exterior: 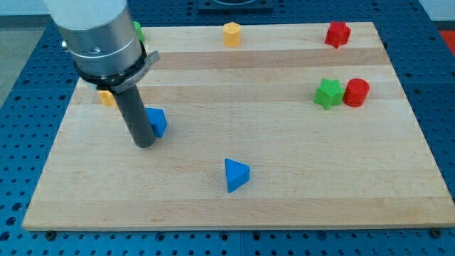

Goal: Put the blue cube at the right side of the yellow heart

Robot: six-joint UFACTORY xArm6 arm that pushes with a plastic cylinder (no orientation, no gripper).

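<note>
Blue cube (156, 121) touching my tip (144, 144), the jawless rod tool, on the view's right.

No readable text for you here, no labels, brands, numbers or signs on the wooden surface (284, 178), none on the coloured blocks, none on the arm

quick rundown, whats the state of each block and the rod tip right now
my tip: down on the wooden board, touching the blue block's left side
blue block: against the rod, partly hidden
blue triangular block: alone, near the view's bottom
yellow block: at the top edge
orange-yellow block: mostly hidden behind the rod
green star block: touching the red cylinder
red star block: top right
green block: barely visible behind the arm
</note>
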